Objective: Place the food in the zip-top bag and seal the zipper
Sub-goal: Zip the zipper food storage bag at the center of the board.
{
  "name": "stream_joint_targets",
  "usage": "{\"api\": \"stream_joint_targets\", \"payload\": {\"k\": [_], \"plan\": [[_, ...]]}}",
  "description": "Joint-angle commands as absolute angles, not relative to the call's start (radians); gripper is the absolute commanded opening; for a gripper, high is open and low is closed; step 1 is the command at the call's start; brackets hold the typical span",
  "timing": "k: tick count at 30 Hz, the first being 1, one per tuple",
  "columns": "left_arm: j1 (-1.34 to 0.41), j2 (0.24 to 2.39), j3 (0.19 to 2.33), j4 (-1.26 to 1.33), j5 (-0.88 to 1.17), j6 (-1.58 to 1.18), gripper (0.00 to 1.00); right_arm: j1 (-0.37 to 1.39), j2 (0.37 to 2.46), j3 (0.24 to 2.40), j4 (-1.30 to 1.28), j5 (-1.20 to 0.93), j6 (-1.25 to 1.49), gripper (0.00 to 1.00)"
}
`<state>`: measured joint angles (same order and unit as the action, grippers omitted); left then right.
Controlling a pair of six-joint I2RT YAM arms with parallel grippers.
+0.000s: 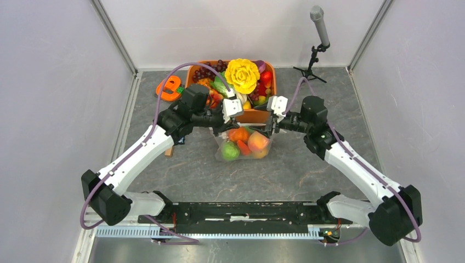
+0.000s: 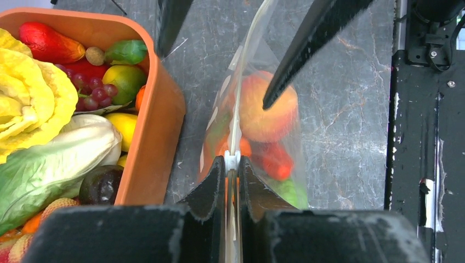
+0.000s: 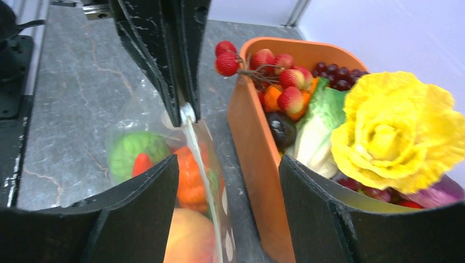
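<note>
The zip-top bag (image 1: 244,145) stands on the table in front of the orange tub, holding a peach (image 2: 266,109), a green piece (image 3: 129,156), and orange and red food. My left gripper (image 2: 232,164) is shut on the zipper (image 2: 244,71) at the bag's left end, right behind its small white slider (image 2: 232,160). In the top view the left gripper (image 1: 226,129) is at the bag's top left corner. My right gripper (image 3: 229,160) is open at the other end (image 1: 271,127); the zipper strip (image 3: 205,170) runs between its fingers without being gripped.
The orange tub (image 1: 253,116) stands directly behind the bag, full of toy produce, with a big yellow cabbage flower (image 1: 242,74) on top. Its wall (image 3: 252,142) is close beside my right finger. A microphone stand (image 1: 318,33) is at the back right. An orange toy (image 1: 170,87) lies back left.
</note>
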<state>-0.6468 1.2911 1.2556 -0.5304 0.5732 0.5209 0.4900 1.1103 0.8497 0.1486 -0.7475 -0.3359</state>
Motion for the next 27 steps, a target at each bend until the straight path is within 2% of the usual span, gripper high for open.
{"api": "stream_joint_targets", "payload": {"k": [1, 5, 10, 14, 17, 19, 25, 27], "plan": [[-0.650, 1.277, 1.308, -0.488, 0.627, 0.484, 0.02, 0.526, 1.156, 0.911, 0.114, -0.837, -0.383, 0.71], [-0.652, 1.283, 1.308, -0.488, 0.628, 0.478, 0.02, 0.557, 1.162, 0.888, 0.118, -0.894, -0.413, 0.66], [-0.657, 1.287, 1.304, -0.486, 0.636, 0.480, 0.02, 0.563, 1.201, 0.889, 0.120, -0.844, -0.400, 0.46], [-0.657, 1.284, 1.302, -0.488, 0.638, 0.481, 0.02, 0.563, 1.216, 0.884, 0.141, -0.830, -0.392, 0.44], [-0.657, 1.278, 1.294, -0.488, 0.629, 0.486, 0.02, 0.564, 1.211, 0.875, 0.154, -0.822, -0.399, 0.36], [-0.657, 1.275, 1.289, -0.489, 0.615, 0.493, 0.02, 0.563, 1.206, 0.867, 0.167, -0.825, -0.397, 0.23], [-0.657, 1.276, 1.298, -0.525, 0.547, 0.503, 0.02, 0.562, 1.168, 0.787, 0.232, -0.804, -0.362, 0.00], [-0.657, 1.264, 1.279, -0.524, 0.525, 0.520, 0.02, 0.562, 1.158, 0.781, 0.215, -0.767, -0.359, 0.00]]}}
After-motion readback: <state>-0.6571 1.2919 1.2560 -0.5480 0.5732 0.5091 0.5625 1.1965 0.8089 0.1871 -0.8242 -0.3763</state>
